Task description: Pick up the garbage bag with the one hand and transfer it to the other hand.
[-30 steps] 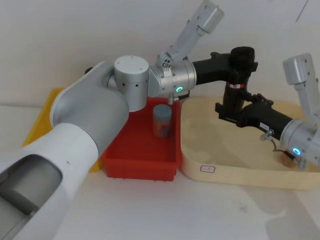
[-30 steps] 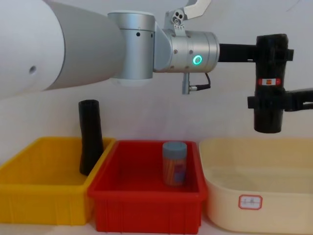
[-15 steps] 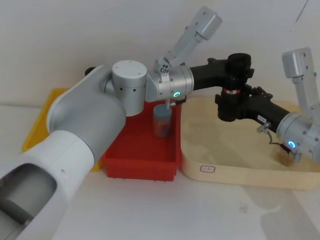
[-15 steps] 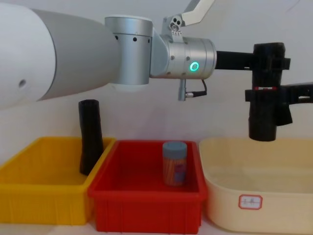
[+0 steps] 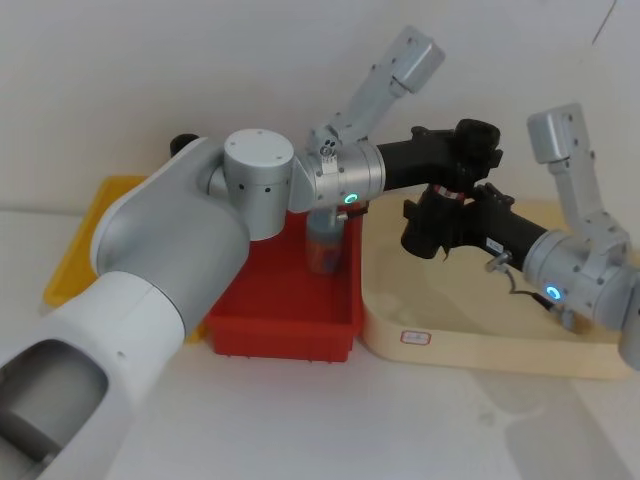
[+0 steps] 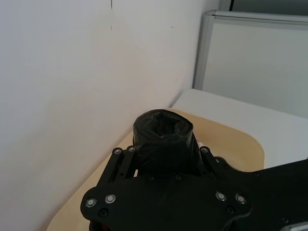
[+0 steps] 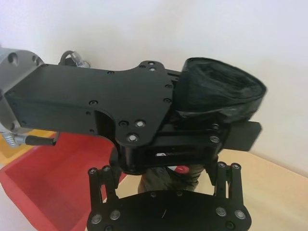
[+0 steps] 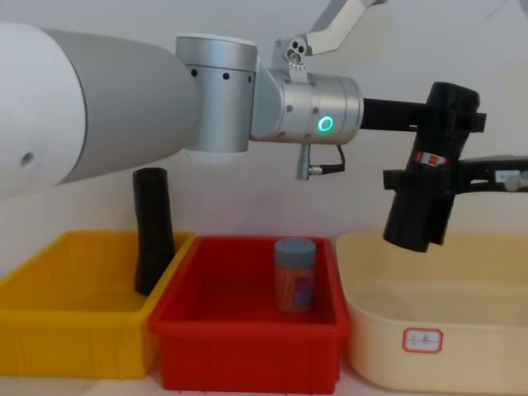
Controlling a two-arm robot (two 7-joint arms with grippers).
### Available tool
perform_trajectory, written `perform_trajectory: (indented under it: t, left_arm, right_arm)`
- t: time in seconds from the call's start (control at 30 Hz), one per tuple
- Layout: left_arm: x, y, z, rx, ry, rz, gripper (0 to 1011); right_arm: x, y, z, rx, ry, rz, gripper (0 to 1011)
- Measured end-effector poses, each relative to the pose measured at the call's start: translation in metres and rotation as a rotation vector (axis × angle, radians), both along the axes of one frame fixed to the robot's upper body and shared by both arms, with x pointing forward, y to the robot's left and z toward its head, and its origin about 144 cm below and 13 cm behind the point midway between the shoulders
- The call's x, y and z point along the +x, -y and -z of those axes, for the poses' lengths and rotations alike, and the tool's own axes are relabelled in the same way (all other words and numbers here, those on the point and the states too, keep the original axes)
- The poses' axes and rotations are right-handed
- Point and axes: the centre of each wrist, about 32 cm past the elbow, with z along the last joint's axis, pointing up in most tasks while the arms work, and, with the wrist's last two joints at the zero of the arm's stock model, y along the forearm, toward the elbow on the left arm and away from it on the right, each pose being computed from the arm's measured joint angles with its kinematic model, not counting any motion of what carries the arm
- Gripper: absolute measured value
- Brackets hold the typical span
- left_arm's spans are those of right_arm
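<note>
Mid-air, left pincer (image 8: 450,115) gripping bag, right pincer (image 8: 421,177) open

At the chest view's right, the garbage bag (image 8: 412,221) is showing black with a thin red-and-white band (image 8: 427,157). A wrist ring (image 8: 327,124) is glowing green near centre. A yellow bin (image 8: 74,322), red bin (image 8: 247,356) and cream tray (image 8: 470,356) are lining the bottom.

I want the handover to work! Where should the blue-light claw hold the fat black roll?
Grip the thick black roll of plastic bags on its lower half, below the red-and-white band, from the robot's right, where the blue-ringed right claw is open. The green-ringed left claw fills the top end, and round sides suit a squeeze.
</note>
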Motion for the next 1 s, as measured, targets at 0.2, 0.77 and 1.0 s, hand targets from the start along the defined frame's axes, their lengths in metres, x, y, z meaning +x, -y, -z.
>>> perform_trajectory:
  t: [0.2, 0.77, 1.0]
  left_arm:
    - [-0.002, -0.001, 0.001, 0.006, 0.004, -0.002, 376]
    - [-0.003, -0.005, 0.002, 0.016, 0.008, -0.011, 376]
    - [-0.003, -0.006, 0.002, 0.015, 0.006, -0.013, 376]
  right_arm:
    - [0.006, -0.007, 0.007, 0.004, -0.007, 0.000, 1001]
    - [0.023, -0.011, 0.019, 0.049, -0.041, 0.021, 928]
    - [0.026, -0.011, 0.021, 0.059, -0.049, 0.026, 738]
